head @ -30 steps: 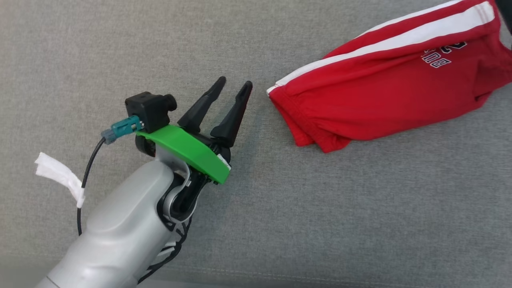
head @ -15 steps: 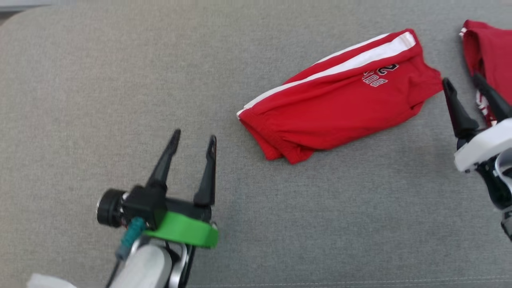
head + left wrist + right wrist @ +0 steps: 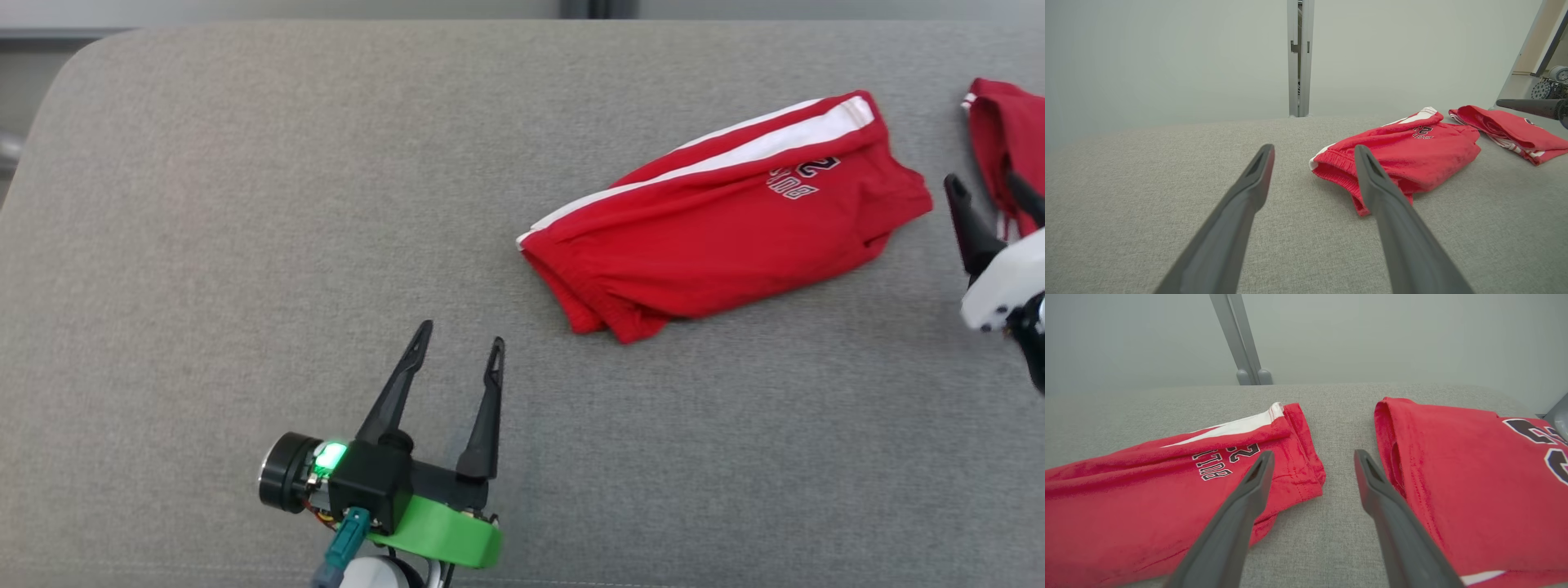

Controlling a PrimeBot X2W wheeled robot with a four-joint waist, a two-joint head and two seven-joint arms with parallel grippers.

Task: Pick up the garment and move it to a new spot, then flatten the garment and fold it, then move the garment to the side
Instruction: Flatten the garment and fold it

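Head view: the red fabric shorts with a white side stripe [image 3: 718,237] lie folded in a slanted bundle on the grey fabric-covered bench [image 3: 245,204]. The left end effector [image 3: 460,335] hovers well off to the lower left of the shorts, its two dark fingers spread apart and holding nothing. The right end effector [image 3: 984,181] sits just off the shorts' right end, also spread and empty, with a second red garment [image 3: 1008,122] beyond it. To my eye the shorts look folded, so shifting them aside seems to be the step in hand. I'd take both ends at once and pinch through every layer, so the fold doesn't open.

Left wrist view: the left end effector [image 3: 1313,150] points toward the near end of the shorts [image 3: 1425,151], which looks thick and gathered. That offers a good bite if the lower finger slides under the whole stack.

Right wrist view: the right end effector [image 3: 1313,454] straddles the bare gap between the shorts [image 3: 1126,486] and the second red garment [image 3: 1453,477]. It should swing toward the shorts so it doesn't snag the wrong piece. Dark printed lettering faces up near that hem, and the cloth looks soft and limp.
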